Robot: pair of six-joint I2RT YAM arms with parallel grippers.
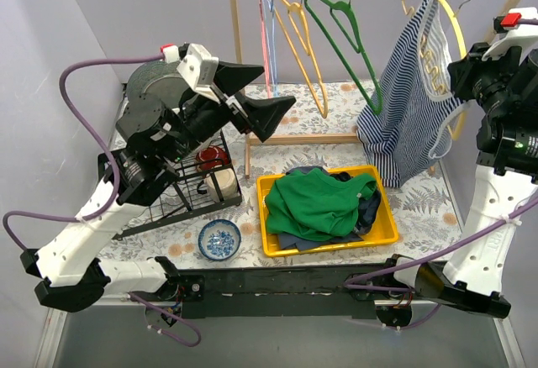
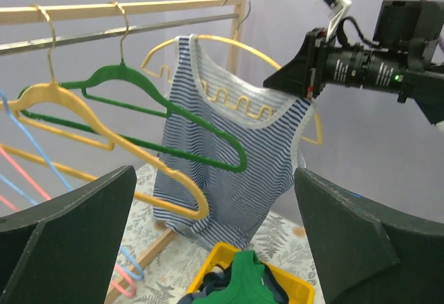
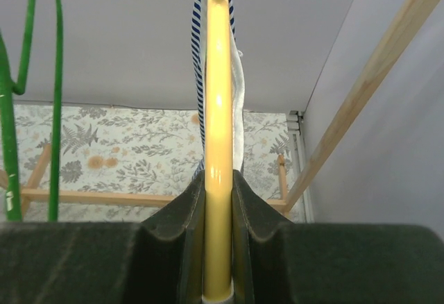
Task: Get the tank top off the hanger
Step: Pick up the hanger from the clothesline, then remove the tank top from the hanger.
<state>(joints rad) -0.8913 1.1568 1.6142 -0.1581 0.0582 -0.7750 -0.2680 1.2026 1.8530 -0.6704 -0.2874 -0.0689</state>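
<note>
Now right fingers [image 3: 177, 241] pinch the hanger [image 3: 217, 110] tight; best hold it steady while left fingers [image 2: 69, 241], wide and empty, draw the top [image 2: 236, 203] off strapwise.

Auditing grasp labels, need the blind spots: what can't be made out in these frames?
- Right wrist: whether the right pincer pinches tank top fabric along with the yellow hanger; everything is edge-on.
- Top external: wire basket contents, mostly covered by the left arm.
- Top external: clothes under the green garment in the yellow bin.
- Left wrist: yellow bin cut off by the bottom edge.
</note>
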